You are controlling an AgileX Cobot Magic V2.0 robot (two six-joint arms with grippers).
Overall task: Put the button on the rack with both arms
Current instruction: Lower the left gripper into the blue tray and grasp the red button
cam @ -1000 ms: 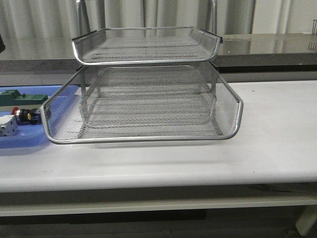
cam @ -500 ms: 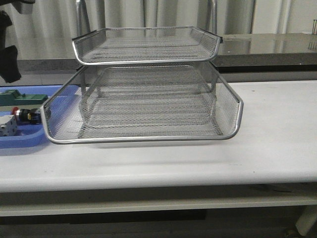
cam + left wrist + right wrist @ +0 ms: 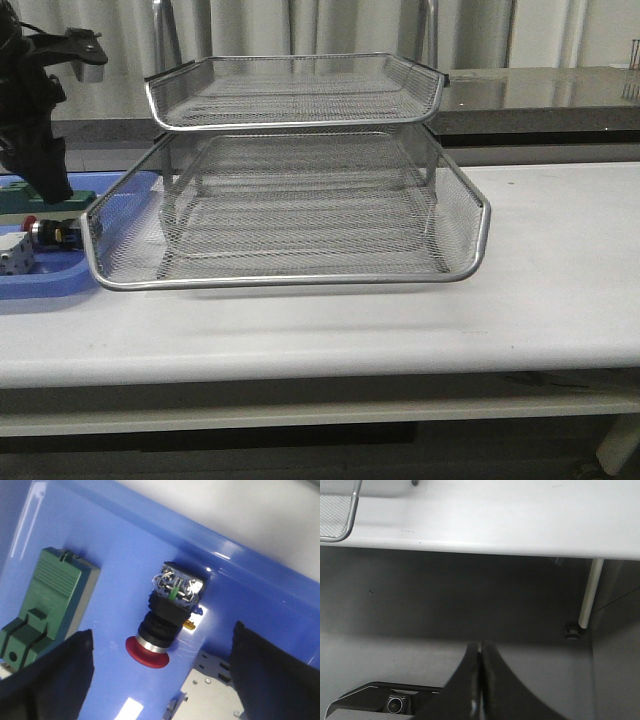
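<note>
Hidden or cut off: the three-tier silver wire-mesh rack (image 3: pixel 290 180) shows two trays clearly in the front view; its lowest level is seen only dimly through the mesh. The flat blue plastic tray (image 3: pixel 50 283) runs off the frame at 9 o'clock and is partly screened by the rack's pulled-out middle tray. The black left arm (image 3: pixel 35 110) is cut by the frame edge at 10 o'clock. The right arm does not appear in the front view.

Task item: the small push-button switch with a red mushroom cap (image 3: pixel 167 617) lies on its side on the blue tray floor. It has a black cylindrical body with a silver ring behind the cap, and a black terminal block with metal contacts and a green part at the far end. In the front view the button (image 3: pixel 52 233) sits just beside the rack's left rim, at 9 o'clock of the rack.

Grippers: the left gripper (image 3: pixel 162 680) hangs above the button with its two black fingers spread wide, holding nothing. The right gripper (image 3: pixel 480 680) is out beyond the white table (image 3: pixel 520 520) edge, above table height, fingers pressed together and empty.

Surroundings: a green flat plastic block (image 3: pixel 47 605) lies near the button, apart from it. A white cube-shaped block (image 3: pixel 15 253) sits beside the cap at 7 o'clock.
</note>
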